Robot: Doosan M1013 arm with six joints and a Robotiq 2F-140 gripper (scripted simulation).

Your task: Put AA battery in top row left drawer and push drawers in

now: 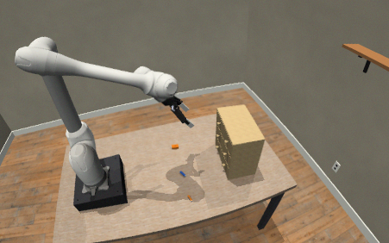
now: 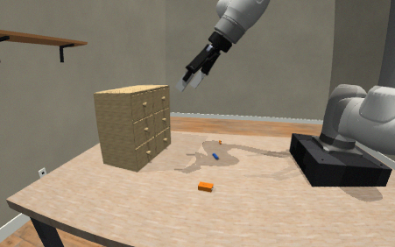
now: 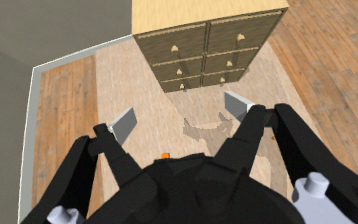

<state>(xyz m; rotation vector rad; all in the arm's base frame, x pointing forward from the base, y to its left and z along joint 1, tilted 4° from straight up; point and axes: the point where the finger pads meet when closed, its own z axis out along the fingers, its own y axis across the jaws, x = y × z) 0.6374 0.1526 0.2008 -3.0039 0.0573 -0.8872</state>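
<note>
The small chest [image 1: 240, 125] [image 2: 118, 127] [image 3: 170, 20] stands upright with two columns of three knobbed drawers, all looking pushed in. The left drawer of the top row [image 2: 141, 111] [image 3: 162, 51] has a round knob. A small blue cylinder [image 1: 182, 174] [image 2: 215, 156] lies on the table before the chest; it is hidden in the wrist view. A small orange piece [image 1: 190, 198] [image 2: 220, 142] lies beyond it in the exterior view. Which of these is the AA battery is too small to tell. My gripper [image 1: 188, 115] [image 2: 189, 82] [image 3: 179, 107] is open and empty, tilted towards the chest's front, high above the table.
An orange block [image 1: 175, 146] [image 2: 205, 187] [image 3: 165, 156] lies on the table [image 1: 151, 224] [image 2: 109, 206]. The arm's black base [image 1: 100, 196] [image 2: 350, 175] stands opposite the chest's front. A wall shelf [image 1: 379, 59] [image 2: 31, 38] is beyond the chest.
</note>
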